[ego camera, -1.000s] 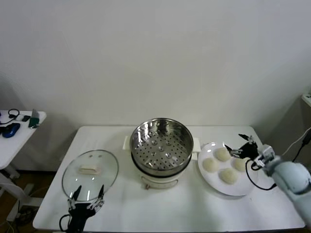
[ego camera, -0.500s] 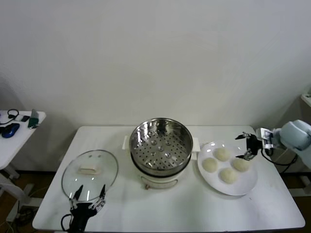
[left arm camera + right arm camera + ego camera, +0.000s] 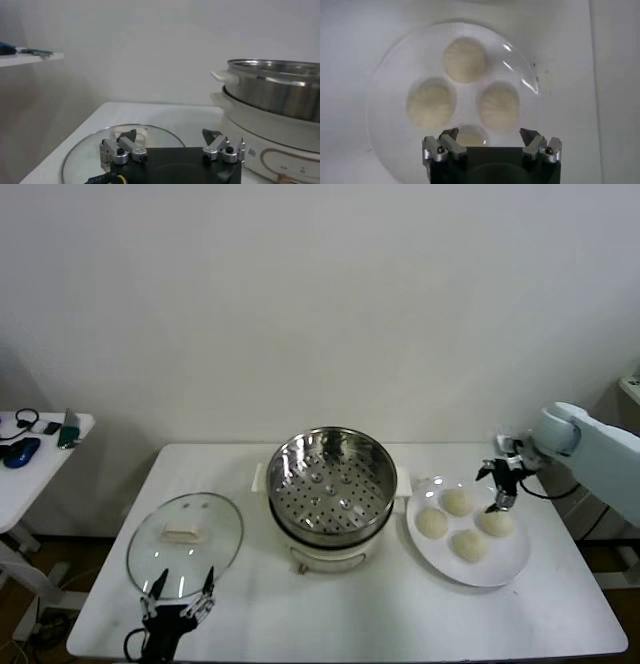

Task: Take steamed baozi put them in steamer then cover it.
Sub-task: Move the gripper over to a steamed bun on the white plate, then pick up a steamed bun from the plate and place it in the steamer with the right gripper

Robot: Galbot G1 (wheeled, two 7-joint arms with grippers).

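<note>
Several cream-white baozi (image 3: 458, 502) lie on a flat white plate (image 3: 500, 568) at the right of the table; the right wrist view shows them (image 3: 465, 59) from above. The shiny steel steamer (image 3: 331, 484) stands open at the table's middle on its white base. My right gripper (image 3: 497, 487) is open and empty, hovering over the far right baozi (image 3: 495, 522); in its wrist view (image 3: 489, 136) one bun (image 3: 471, 136) lies between the jaws below. My left gripper (image 3: 178, 592) is open and empty at the near edge of the glass lid (image 3: 186, 534).
The glass lid with a cream handle (image 3: 123, 133) lies flat on the table left of the steamer (image 3: 272, 90). A small side table (image 3: 35, 446) with odds and ends stands at far left. A white wall is behind.
My right gripper has swung down from higher beside the plate and now points down over the far right baozi. The left gripper has not moved.
</note>
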